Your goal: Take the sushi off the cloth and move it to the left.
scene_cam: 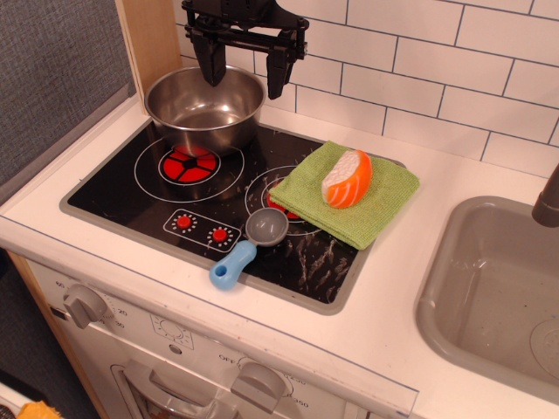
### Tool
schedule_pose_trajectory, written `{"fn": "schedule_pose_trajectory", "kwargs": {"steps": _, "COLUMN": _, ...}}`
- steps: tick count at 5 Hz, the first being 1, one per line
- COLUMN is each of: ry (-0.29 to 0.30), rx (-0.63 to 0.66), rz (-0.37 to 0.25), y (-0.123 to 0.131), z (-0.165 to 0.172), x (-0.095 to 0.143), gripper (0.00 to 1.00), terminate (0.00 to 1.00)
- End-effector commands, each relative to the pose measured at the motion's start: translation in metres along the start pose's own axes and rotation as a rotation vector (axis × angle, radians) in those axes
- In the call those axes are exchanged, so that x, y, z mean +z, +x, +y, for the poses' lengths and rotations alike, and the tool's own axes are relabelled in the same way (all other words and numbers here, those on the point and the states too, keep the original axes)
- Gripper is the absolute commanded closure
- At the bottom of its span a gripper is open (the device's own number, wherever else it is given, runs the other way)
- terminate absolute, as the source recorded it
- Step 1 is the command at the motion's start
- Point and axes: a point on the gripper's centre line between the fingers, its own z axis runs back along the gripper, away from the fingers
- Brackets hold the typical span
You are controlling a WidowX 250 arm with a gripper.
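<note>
The sushi [347, 178], orange with white stripes on a white base, lies on the light-green cloth [349, 195], which covers the right burner of the black toy stove. My gripper [244, 70] hangs open and empty at the back left, a little above the steel pot's rim, well away from the sushi. Its two black fingers [210, 61] point down, spread wide apart.
A grey scoop with a blue handle [248, 243] lies on the stove [131, 188] in front of the cloth. The left burner [188, 163] glows red in front of the pot. A grey sink [493, 288] is at right. A white tiled wall stands behind.
</note>
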Motion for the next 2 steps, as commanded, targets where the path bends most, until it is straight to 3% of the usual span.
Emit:
{"fn": "schedule_pose_trajectory", "kwargs": {"steps": 1, "ry": 0.000, "rx": 0.000, "rz": 0.000, "y": 0.000, "z": 0.000, "x": 0.000, "gripper": 0.00, "terminate": 0.00}}
{"fn": "schedule_pose_trajectory", "kwargs": {"steps": 2, "ry": -0.011, "rx": -0.071, "rz": -0.001, "y": -0.008, "z": -0.034, "x": -0.005, "gripper": 0.00, "terminate": 0.00}}
